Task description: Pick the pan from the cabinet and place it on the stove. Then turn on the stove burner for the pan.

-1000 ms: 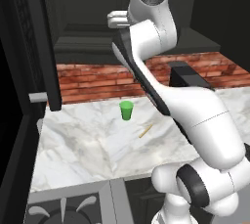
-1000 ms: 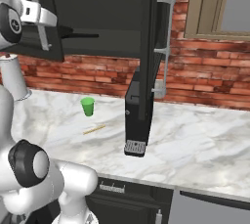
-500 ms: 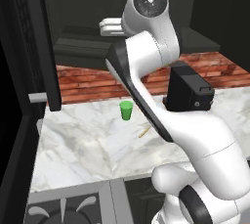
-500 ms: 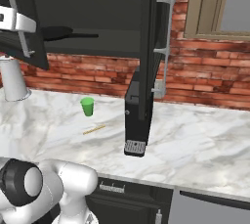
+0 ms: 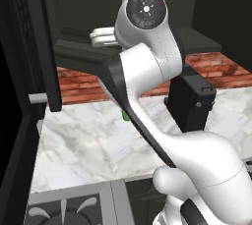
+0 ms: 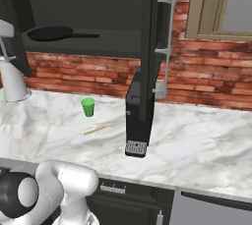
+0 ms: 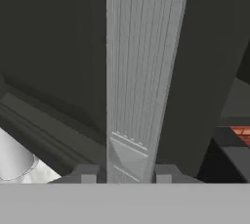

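- Marble counter (image 6: 197, 140) lies below the open cabinet (image 6: 123, 32).
- Pan (image 6: 51, 33) lies flat on its shelf, long handle pointing right toward the window side.
- Gripper (image 7: 125, 174) fingertips pinch the silver bar handle (image 7: 141, 61), which runs lengthwise away from the hand.

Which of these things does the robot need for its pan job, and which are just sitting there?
For the job: flat round black frying pan; dark charcoal wall cabinet; steel gas stove with light grey grates.
Just lying about: small green cup; black box-shaped machine; thin tan stick.
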